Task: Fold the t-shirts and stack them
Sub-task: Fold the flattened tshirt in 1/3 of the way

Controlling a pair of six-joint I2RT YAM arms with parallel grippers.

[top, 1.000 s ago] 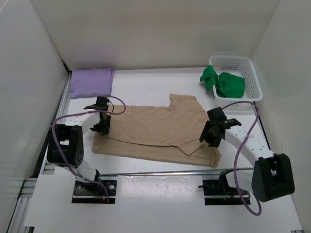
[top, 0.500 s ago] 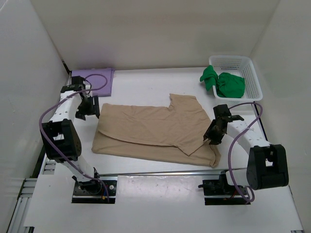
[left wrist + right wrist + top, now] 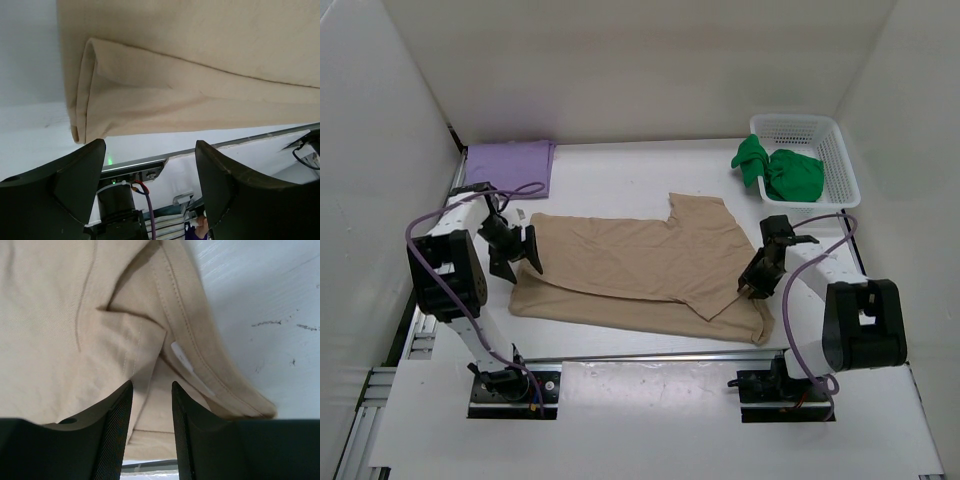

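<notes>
Top view: tan t-shirt (image 3: 640, 270) flat at mid-table (image 3: 620, 170), long axis left to right, hem left, neck right.
Left wrist view: left tool (image 3: 150, 145) released, spread wide, empty, over the folded hem end.
Right wrist view: right tool (image 3: 152, 385) part-open, empty, over the neck edge.

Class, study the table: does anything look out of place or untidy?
The green t-shirt lies crumpled in the white basket, one part spilling over its rim. The tan t-shirt is only part folded, edges uneven. The purple t-shirt looks neat.
</notes>
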